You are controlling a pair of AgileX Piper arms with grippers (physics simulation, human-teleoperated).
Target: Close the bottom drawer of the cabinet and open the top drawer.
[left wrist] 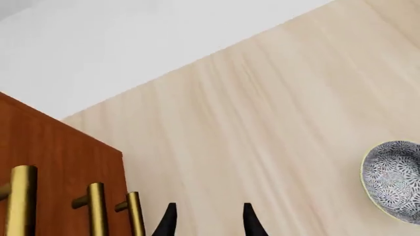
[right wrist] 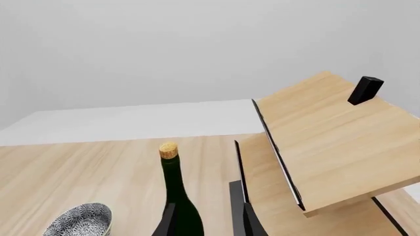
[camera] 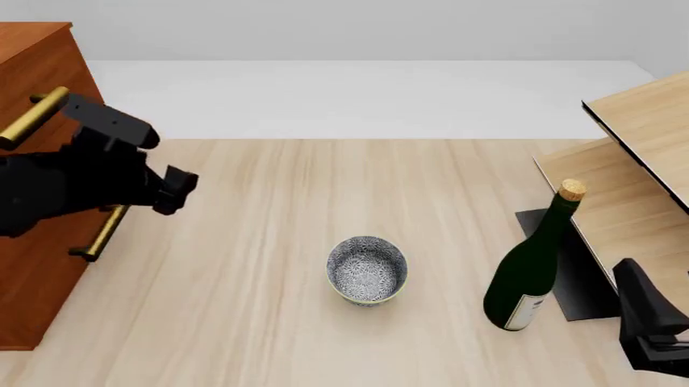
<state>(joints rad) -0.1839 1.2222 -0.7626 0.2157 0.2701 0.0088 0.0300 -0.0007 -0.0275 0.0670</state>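
Observation:
The reddish-brown cabinet [camera: 32, 282] stands at the table's left edge, its front facing right. The top drawer's brass handle [camera: 32, 118] shows above my left arm. A lower brass handle [camera: 102, 232] shows below the arm, on the bottom part of the cabinet. In the left wrist view the cabinet [left wrist: 59, 162] front looks flat, with three handles in a row. My left gripper [left wrist: 208, 219] is open and empty, just beside the handles and off the cabinet face [camera: 177, 189]. My right gripper [right wrist: 206, 221] is open and empty at the near right [camera: 651, 322].
A blue patterned bowl [camera: 367, 270] sits mid-table. A dark green corked bottle [camera: 530, 270] stands right of it, directly ahead of the right gripper. A pale plywood structure [camera: 646, 153] with slanted boards and a black base fills the right side.

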